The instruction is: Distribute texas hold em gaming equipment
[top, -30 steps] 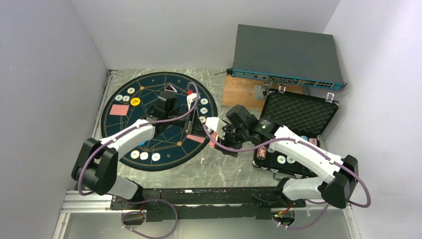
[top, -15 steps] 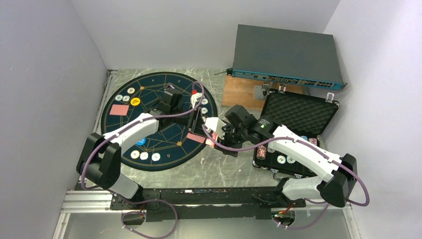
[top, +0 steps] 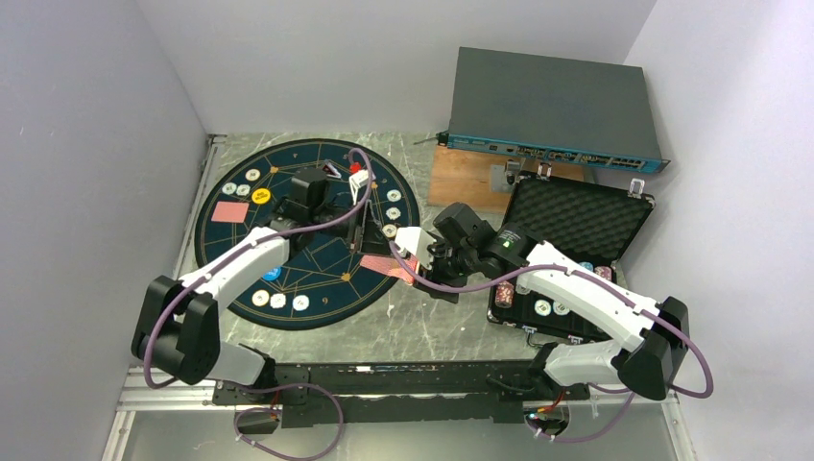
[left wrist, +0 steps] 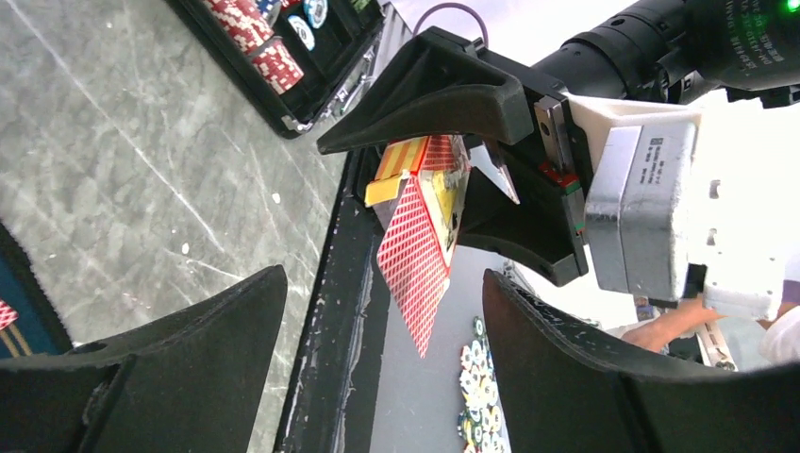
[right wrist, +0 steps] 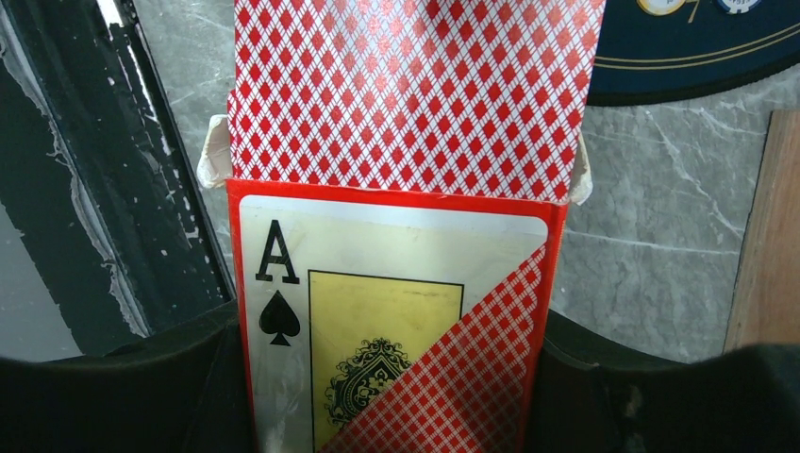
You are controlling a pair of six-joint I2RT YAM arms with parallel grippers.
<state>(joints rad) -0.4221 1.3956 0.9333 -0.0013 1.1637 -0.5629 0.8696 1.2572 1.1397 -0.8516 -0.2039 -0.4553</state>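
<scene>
My right gripper (top: 415,264) (right wrist: 391,377) is shut on a red playing-card box (right wrist: 396,321) printed with an ace of spades. Red-backed cards (right wrist: 415,94) stick far out of its open end. In the left wrist view the box (left wrist: 425,165) sits in the black jaws ahead, one card (left wrist: 415,255) hanging out toward my left gripper (left wrist: 382,278). That gripper (top: 360,229) is open and touches nothing. Whitish chips (top: 393,211), a yellow disc (top: 260,196), a blue disc (top: 272,275) and a red-backed card (top: 230,211) lie on the navy mat (top: 326,279).
The open black foam-lined case (top: 576,216) stands at the right with chips (top: 543,307) in its near half. Behind it are a wooden board (top: 466,178) and a grey box (top: 552,101). Grey walls close in on both sides.
My left arm shifted slightly right toward the card box, then slightly back to the left over the mat. The right arm with the box stayed where it was.
</scene>
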